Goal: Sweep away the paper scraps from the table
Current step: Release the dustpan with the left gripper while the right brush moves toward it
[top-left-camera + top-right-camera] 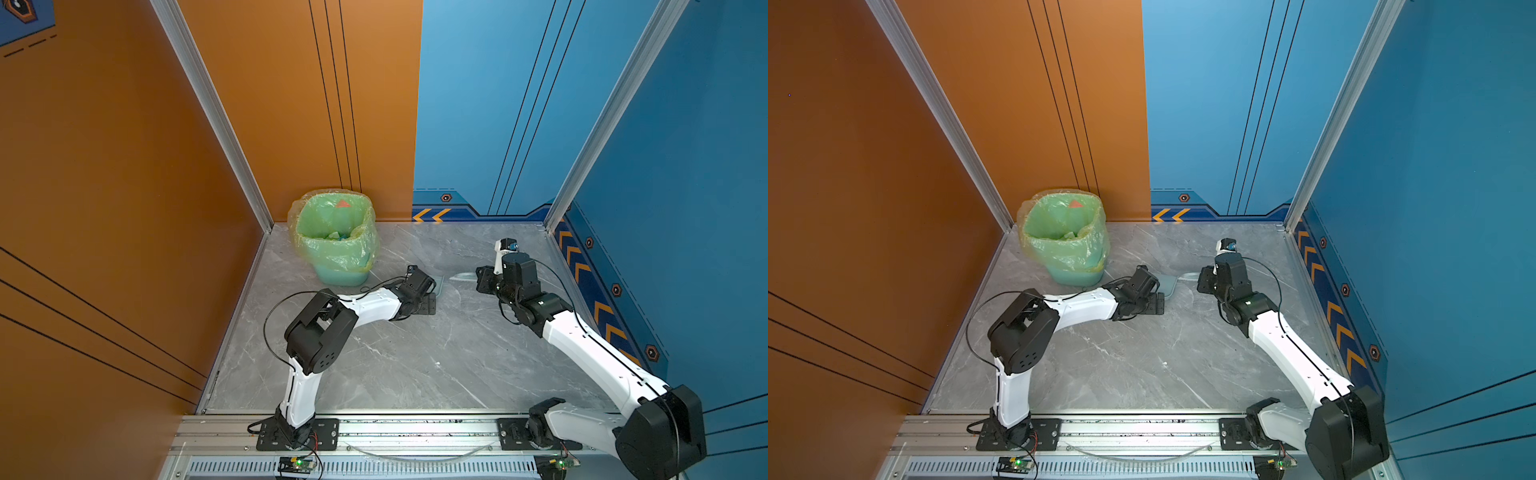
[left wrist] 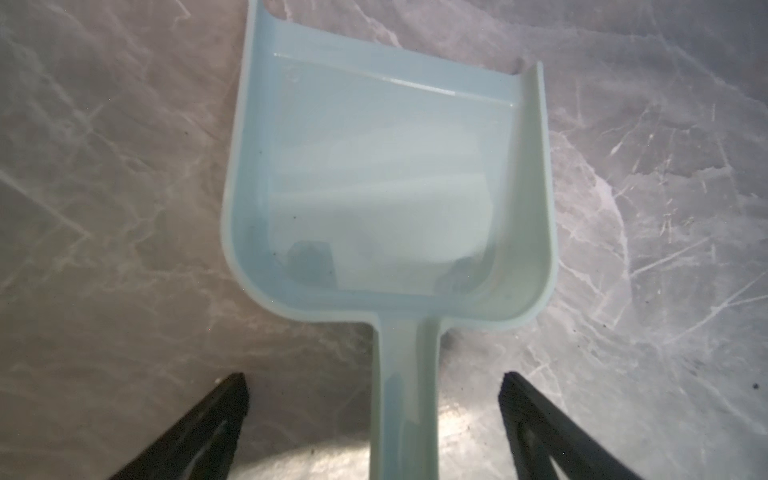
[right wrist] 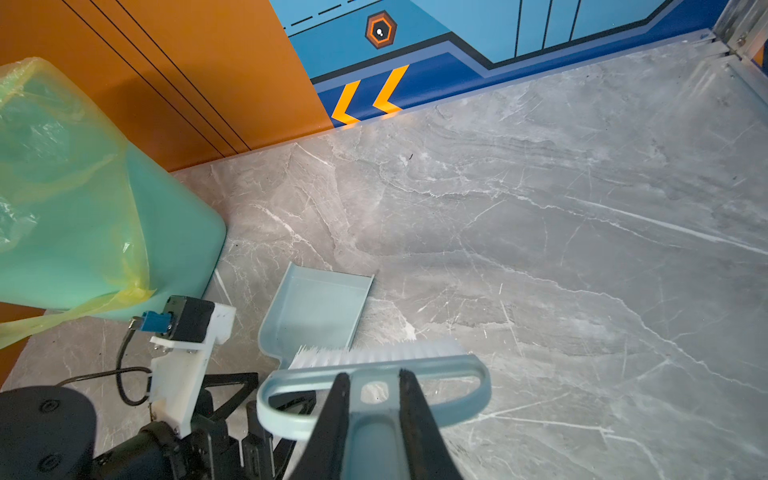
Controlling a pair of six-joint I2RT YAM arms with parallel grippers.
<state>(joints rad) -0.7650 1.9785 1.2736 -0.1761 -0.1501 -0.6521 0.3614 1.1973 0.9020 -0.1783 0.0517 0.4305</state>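
The left gripper (image 2: 372, 378) stands with its jaws spread wide either side of the handle of the pale blue dustpan (image 2: 374, 166), which lies flat on the grey marble table (image 1: 415, 365). The right gripper (image 3: 374, 376) is clamped on the brush (image 3: 374, 357), white bristles near the pan. The paper scraps (image 1: 337, 236) lie crumpled inside the green-lined bin (image 1: 340, 272): pale green and blue low down, a red-orange one higher.

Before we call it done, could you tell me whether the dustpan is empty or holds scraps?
Empty. In the left wrist view the dustpan shows a bare floor, with nothing lying inside.
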